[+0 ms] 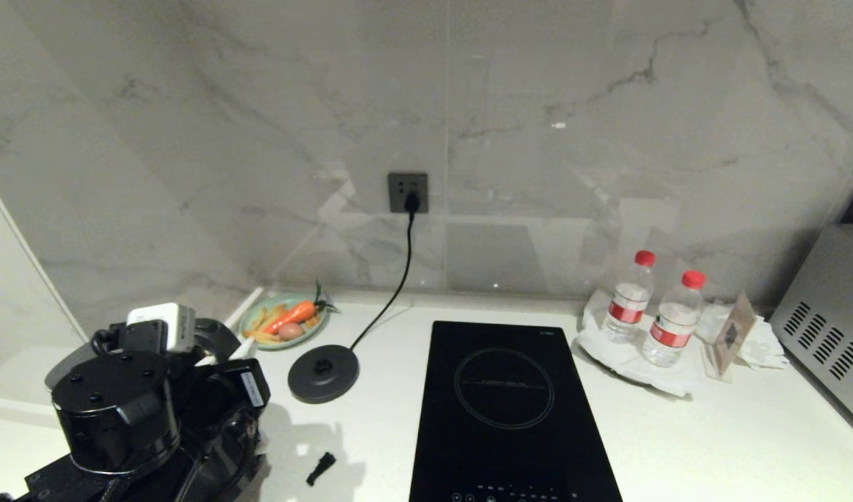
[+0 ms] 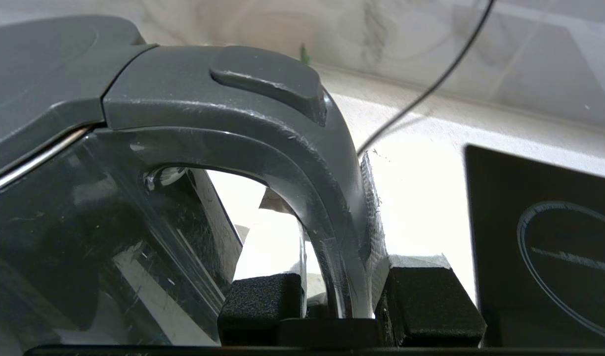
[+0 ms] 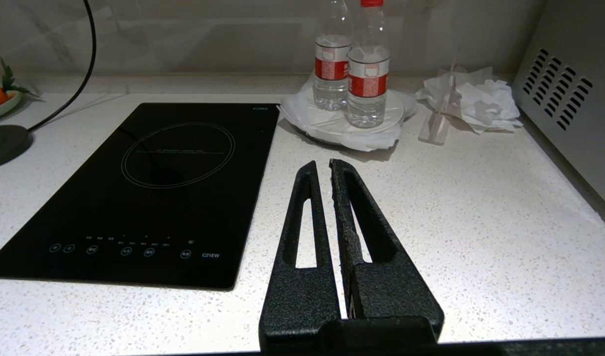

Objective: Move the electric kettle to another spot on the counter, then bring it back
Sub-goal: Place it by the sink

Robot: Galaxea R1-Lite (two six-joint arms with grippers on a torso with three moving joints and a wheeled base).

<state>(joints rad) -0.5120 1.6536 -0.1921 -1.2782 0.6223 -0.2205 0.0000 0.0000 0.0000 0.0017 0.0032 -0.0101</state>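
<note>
The electric kettle [image 2: 85,222] fills the left wrist view: a glossy dark body, a grey lid [image 2: 35,74] and a grey loop handle [image 2: 263,123]. My left gripper [image 2: 332,277] is shut on that handle, one finger inside the loop and one outside. In the head view my left arm [image 1: 120,411] sits at the lower left over the counter [image 1: 712,432] and hides nearly all of the kettle. My right gripper [image 3: 322,168] hovers shut and empty over the counter, to the right of the hob; it is outside the head view.
The round black base disc [image 1: 323,374] with its cord stands bare beside the black hob [image 1: 510,411]. A plate of vegetables [image 1: 287,321] lies behind it. Two water bottles [image 1: 628,296] and a metal appliance [image 1: 827,328] stand at the right. A small black piece [image 1: 320,467] lies near the front.
</note>
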